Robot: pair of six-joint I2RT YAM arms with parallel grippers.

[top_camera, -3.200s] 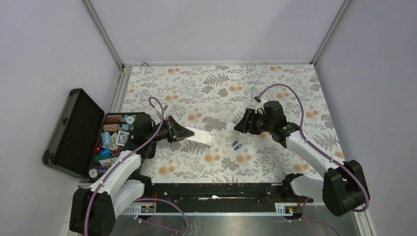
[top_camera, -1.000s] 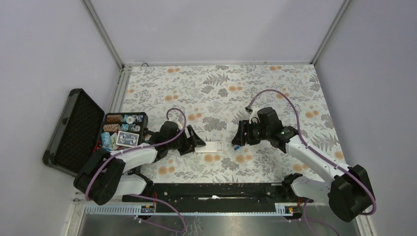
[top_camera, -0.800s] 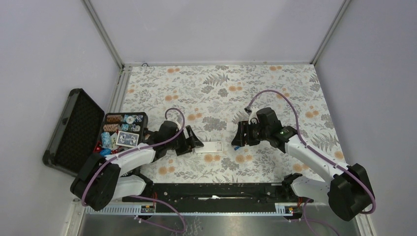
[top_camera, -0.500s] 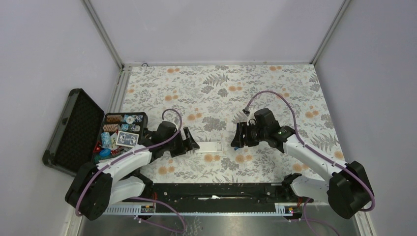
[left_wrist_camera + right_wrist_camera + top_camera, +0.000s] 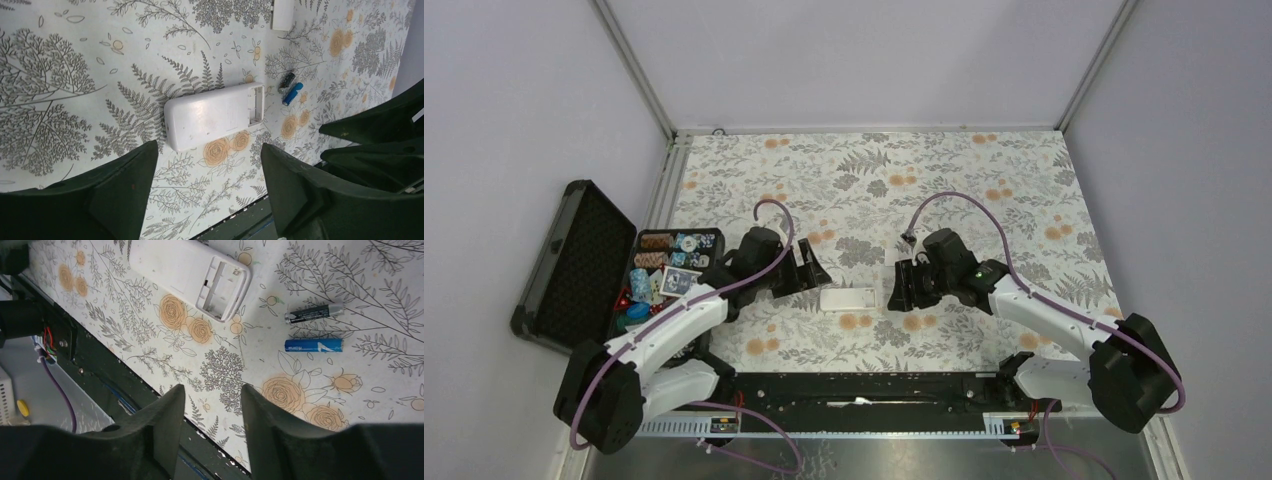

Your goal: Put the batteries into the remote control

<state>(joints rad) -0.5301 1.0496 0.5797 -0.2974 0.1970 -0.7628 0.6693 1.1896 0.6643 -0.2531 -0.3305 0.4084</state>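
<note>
Remote control lies flat on the floral table cover, approx. mid-width and toward the table's near edge. It's back-up w/ the battery bay uncovered, the bay end pointing to the table's right side. The left gripper hangs just off the remote's plain end. Its wrist cam shows the fingers spread wide w/ nothing btwn them, not touching the remote control. The right gripper sits low over the spot just right of the bay end. From the top view the batteries are hidden under it. Its own cam shows both: a dark cell and a blue cell lying on the cover, roughly parallel, side by side but not touching. They're just beside the bay end of the remote control, the dark one nearer it. The right fingers stand apart, gap narrower than the left's, gripping nothing and clear of both cells. The left cam catches the same pair past the bay: dark, blue. A small white rectangular piece lies farther back on the table. Can't tell what it is. At the table's left edge a black case lies open, w/ poker chips and a card deck in the tray beside it.
</note>
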